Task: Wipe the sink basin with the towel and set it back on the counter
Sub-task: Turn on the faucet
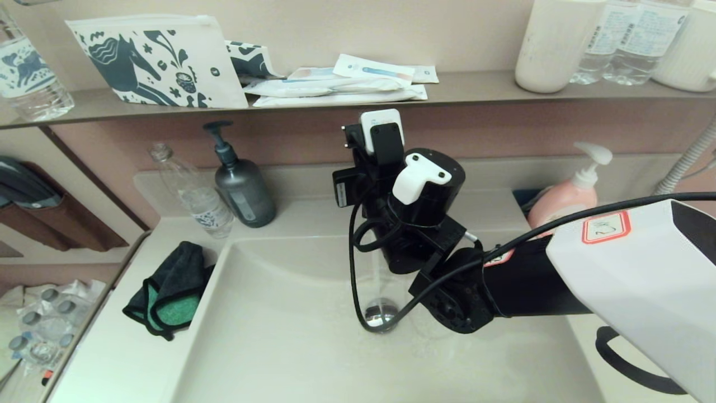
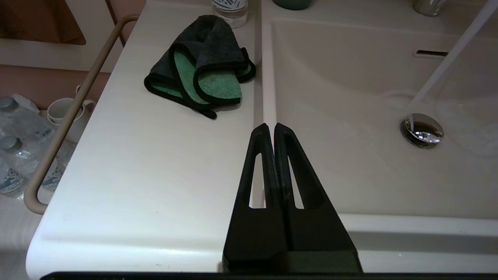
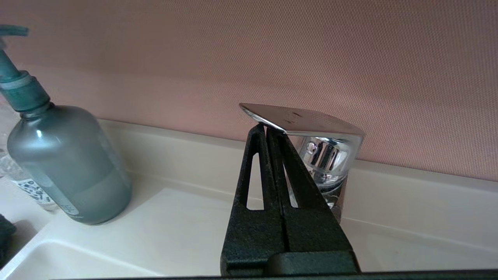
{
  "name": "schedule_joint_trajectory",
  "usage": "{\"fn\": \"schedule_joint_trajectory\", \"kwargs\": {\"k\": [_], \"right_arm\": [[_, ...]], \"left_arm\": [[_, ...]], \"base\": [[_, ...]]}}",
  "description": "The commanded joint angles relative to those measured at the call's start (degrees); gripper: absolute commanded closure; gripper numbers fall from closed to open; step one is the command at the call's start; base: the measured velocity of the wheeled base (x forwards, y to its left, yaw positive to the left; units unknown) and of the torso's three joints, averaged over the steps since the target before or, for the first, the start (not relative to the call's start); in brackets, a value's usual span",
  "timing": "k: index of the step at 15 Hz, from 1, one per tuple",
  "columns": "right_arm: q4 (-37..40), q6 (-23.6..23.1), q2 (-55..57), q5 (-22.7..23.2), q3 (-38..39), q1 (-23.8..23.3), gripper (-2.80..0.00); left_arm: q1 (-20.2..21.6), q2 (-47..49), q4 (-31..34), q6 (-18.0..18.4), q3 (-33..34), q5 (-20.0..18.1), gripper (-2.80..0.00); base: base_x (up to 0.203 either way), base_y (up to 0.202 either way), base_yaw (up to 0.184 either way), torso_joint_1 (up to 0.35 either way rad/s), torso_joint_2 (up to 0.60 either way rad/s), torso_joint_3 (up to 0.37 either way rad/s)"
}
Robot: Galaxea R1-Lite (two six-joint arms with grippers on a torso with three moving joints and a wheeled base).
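Observation:
The dark grey towel (image 1: 168, 288) (image 2: 202, 66), green inner face showing, lies crumpled on the off-white counter (image 1: 117, 358) (image 2: 148, 155) left of the sink basin (image 1: 279, 336) (image 2: 350, 77). A stream of water (image 1: 383, 274) falls onto the chrome drain plug (image 1: 381, 314) (image 2: 422, 130). The overflow slit (image 2: 430, 53) shows on the back wall. My left gripper (image 2: 271, 126) is shut and empty, hovering over the basin's left rim near the front edge, apart from the towel. My right gripper (image 3: 262, 128) is shut, its tips touching the underside of the chrome faucet lever (image 3: 307, 120); the right wrist (image 1: 417, 207) hides it from the head view.
A grey pump bottle (image 1: 241, 187) (image 3: 66, 163) and a clear water bottle (image 1: 193, 193) stand at the counter's back left. A pink soap dispenser (image 1: 570, 190) stands at the back right. The brown-grey shelf (image 1: 475, 84) overhangs the faucet. A beige rail (image 2: 66, 124) runs along the counter's left side.

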Motion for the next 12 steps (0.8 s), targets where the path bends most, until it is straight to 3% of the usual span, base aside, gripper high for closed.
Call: {"fn": "schedule_joint_trajectory", "kwargs": {"k": [1,12], "right_arm": [[-0.53,-0.1,-0.99,-0.19,0.02,0.0,0.0],[0.01,-0.12,-3.62,-0.28,0.17,0.27,0.0]], "left_arm": [[0.02,0.07,0.0,-0.04,0.01,0.01,0.0],[0.02,0.07,0.0,-0.04,0.01,0.01,0.0]], "base": [[0.0,0.0,0.0,0.0,0.0,0.0],[0.0,0.0,0.0,0.0,0.0,0.0]]}}
